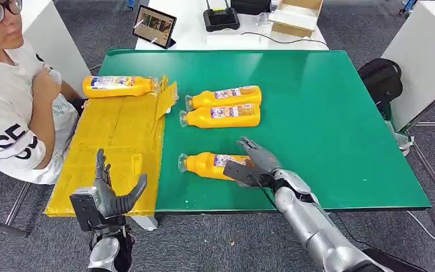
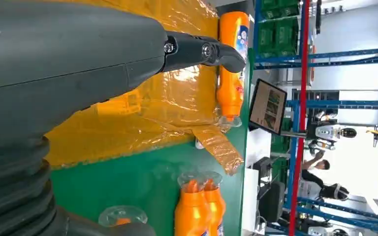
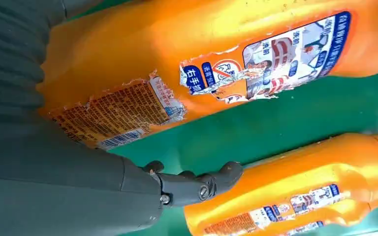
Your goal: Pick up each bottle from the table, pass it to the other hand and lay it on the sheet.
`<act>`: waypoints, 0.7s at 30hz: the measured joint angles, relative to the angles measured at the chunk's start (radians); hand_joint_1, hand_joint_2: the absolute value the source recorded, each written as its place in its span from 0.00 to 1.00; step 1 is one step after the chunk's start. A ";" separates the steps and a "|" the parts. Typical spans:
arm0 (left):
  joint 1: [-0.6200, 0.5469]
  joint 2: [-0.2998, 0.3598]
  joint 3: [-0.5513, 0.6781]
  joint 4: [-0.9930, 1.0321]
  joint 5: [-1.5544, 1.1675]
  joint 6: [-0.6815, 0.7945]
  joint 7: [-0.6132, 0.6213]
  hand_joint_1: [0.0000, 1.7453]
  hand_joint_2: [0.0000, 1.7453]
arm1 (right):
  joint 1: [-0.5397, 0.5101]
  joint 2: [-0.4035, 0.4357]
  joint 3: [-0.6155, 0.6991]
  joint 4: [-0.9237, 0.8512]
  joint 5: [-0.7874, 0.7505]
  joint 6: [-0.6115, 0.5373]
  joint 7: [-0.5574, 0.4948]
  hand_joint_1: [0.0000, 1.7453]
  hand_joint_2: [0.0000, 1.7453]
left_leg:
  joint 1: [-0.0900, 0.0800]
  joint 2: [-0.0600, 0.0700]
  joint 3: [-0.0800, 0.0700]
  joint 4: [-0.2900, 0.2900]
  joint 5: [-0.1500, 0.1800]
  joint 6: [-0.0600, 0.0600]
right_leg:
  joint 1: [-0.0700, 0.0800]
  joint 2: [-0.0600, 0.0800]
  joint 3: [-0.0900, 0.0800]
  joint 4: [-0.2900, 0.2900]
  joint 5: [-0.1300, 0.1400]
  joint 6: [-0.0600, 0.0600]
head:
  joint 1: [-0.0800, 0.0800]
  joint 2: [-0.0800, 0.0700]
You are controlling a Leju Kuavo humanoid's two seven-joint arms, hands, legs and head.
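The right hand (image 1: 253, 160) rests open over the base end of the nearest bottle (image 1: 207, 164), not yet gripping; the bottle lies crosswise, cap toward the sheet (image 1: 113, 147). The left hand (image 1: 110, 192) waits open near the sheet, where 1 bottle (image 1: 119, 86) lies. 3 bottles (image 1: 224, 106) remain on the counter (image 1: 328, 124).

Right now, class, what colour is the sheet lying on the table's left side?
Yellow, a crinkled sheet, seen best in the head view.
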 measured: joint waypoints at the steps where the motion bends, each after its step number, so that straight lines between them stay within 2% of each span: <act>1: -0.005 0.000 0.000 0.005 0.006 -0.002 0.002 0.00 1.00 | -0.013 -0.004 0.005 0.017 -0.014 0.025 -0.002 0.00 1.00 | 0.000 0.000 0.001 0.000 0.000 0.000 | 0.000 0.000 0.001 0.000 0.000 0.000 | 0.000 0.000; 2: -0.010 0.000 -0.001 0.010 0.011 -0.002 0.005 0.00 1.00 | -0.028 -0.008 0.011 0.033 -0.024 0.050 -0.003 0.00 1.00 | 0.000 0.001 0.002 0.000 0.000 0.000 | 0.000 0.000 0.002 0.000 0.000 0.000 | 0.000 0.000; 3: -0.015 0.000 -0.001 0.017 0.019 -0.003 0.008 0.00 1.00 | -0.047 -0.013 0.019 0.054 -0.037 0.077 -0.004 0.06 1.00 | 0.000 0.001 0.004 0.000 0.000 0.000 | 0.000 0.000 0.004 0.000 0.000 0.000 | 0.000 0.000; 5: -0.025 0.000 -0.002 0.032 0.030 -0.007 0.013 0.00 1.00 | -0.078 -0.020 0.033 0.091 -0.055 0.109 -0.004 0.26 1.00 | 0.000 0.001 0.007 0.000 0.000 0.000 | 0.000 0.000 0.006 0.000 0.000 0.000 | 0.000 0.000; 6: -0.029 0.000 -0.003 0.038 0.037 -0.009 0.014 0.00 1.00 | -0.090 -0.022 0.040 0.105 -0.060 0.114 -0.004 0.56 1.00 | 0.000 0.001 0.007 0.000 0.000 0.000 | 0.000 0.000 0.007 0.000 0.000 0.000 | 0.000 0.000; 7: -0.033 0.000 -0.005 0.045 0.039 -0.009 0.015 0.00 1.00 | -0.100 -0.022 0.048 0.120 -0.066 0.116 -0.004 0.80 1.00 | 0.000 0.001 0.008 0.000 0.000 0.000 | 0.000 0.000 0.008 0.000 0.000 0.000 | 0.000 0.000; 10: -0.042 0.000 -0.016 0.059 0.036 -0.003 0.010 0.00 1.00 | -0.124 -0.022 0.074 0.157 -0.085 0.118 0.001 0.78 1.00 | 0.000 0.001 0.010 0.000 0.000 0.000 | 0.000 0.000 0.010 0.000 0.000 0.000 | 0.000 0.000; 13: -0.046 0.000 -0.028 0.070 0.011 0.027 -0.003 0.00 1.00 | -0.141 -0.020 0.096 0.180 -0.105 0.120 0.019 0.85 1.00 | 0.000 0.001 0.011 0.000 0.000 0.000 | 0.000 0.000 0.011 0.000 0.000 0.000 | 0.000 0.000; 16: -0.054 0.000 -0.034 0.081 0.005 0.030 -0.003 0.00 1.00 | -0.158 -0.019 0.116 0.201 -0.123 0.130 0.030 0.86 1.00 | 0.000 0.000 0.011 0.000 0.000 0.000 | 0.000 0.000 0.011 0.000 0.000 0.000 | 0.000 0.000; 21: -0.062 0.000 -0.036 0.106 0.014 0.005 0.014 0.00 1.00 | -0.185 -0.022 0.143 0.228 -0.133 0.165 0.039 0.95 1.00 | 0.000 0.001 0.011 0.000 0.000 0.000 | 0.000 0.000 0.011 0.000 0.000 0.000 | 0.000 0.000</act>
